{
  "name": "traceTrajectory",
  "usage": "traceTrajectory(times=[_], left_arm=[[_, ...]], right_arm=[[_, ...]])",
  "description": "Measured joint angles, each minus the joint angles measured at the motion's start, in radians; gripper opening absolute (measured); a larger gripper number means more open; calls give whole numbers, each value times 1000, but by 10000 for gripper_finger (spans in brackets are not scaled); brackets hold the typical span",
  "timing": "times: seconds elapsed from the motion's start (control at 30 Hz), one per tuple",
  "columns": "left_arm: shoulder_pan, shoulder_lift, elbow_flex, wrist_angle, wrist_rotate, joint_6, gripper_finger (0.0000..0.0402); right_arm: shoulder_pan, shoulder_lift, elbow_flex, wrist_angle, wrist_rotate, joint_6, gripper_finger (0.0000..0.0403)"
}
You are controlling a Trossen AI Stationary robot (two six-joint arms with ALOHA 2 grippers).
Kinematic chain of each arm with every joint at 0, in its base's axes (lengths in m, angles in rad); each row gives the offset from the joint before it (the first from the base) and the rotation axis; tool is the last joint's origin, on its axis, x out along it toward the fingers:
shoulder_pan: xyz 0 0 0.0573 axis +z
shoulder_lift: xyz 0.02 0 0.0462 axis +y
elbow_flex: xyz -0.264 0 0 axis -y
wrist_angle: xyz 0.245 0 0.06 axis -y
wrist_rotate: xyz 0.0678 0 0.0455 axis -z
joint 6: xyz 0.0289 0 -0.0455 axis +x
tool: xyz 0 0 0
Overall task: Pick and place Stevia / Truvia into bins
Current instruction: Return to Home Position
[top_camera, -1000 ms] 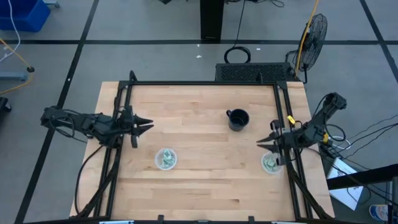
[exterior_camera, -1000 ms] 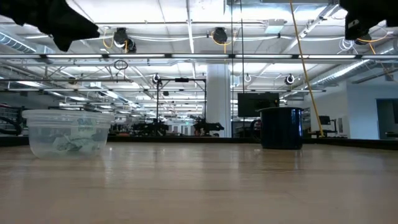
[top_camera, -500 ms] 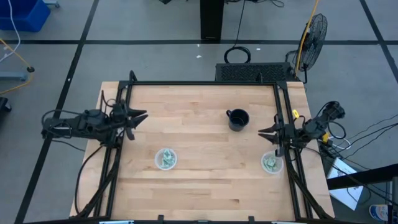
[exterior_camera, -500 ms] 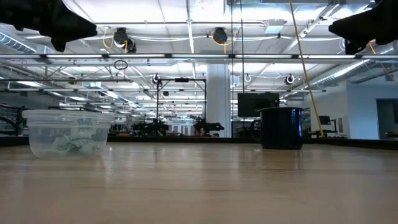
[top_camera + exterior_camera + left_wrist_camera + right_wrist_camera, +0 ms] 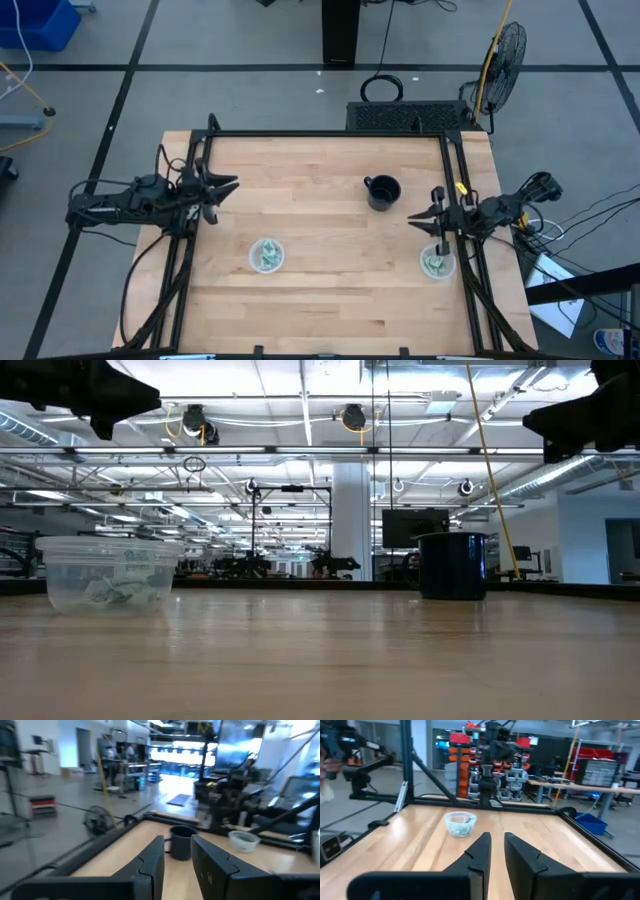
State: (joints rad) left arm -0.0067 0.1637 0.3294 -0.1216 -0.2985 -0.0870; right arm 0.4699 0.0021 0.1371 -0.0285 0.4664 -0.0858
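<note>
Two clear plastic cups sit on the wooden counter [image 5: 330, 290], each holding pale green Stevia sachets — one [image 5: 266, 255] toward the left, the other [image 5: 435, 262] at the right edge. A black mug [image 5: 382, 192] stands apart between them, farther back. The left pincer [image 5: 226, 186] hovers at the left edge, fingers slightly parted and empty. The right pincer [image 5: 417, 218], also slightly parted and empty, hangs just beside the right cup.

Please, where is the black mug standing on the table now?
In the high view the black mug stands upright on the wooden table, right of centre toward the far edge. The right gripper is its nearest neighbour, apart from it.
</note>
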Motion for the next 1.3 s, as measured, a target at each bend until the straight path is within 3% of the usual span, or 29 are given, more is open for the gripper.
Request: traceTrajectory(times=[0.13, 0.33, 0.8, 1.1, 1.3], left_arm=[[0, 0, -1, -6, -33, 45, 102], [0, 0, -1, -29, -25, 38, 102], [0, 15, -11, -53, 16, -13, 102], [0, 42, -205, 148, 148, -76, 102], [0, 41, -242, 125, 164, -58, 102]], right_arm=[[-37, 0, 0, 0, -14, 21, 45], [-81, 0, -15, -6, -181, 33, 45], [-136, 0, -111, 75, -188, 110, 45], [-136, 1, -113, 130, -180, 54, 45], [-136, 1, -113, 121, -180, 66, 45]])
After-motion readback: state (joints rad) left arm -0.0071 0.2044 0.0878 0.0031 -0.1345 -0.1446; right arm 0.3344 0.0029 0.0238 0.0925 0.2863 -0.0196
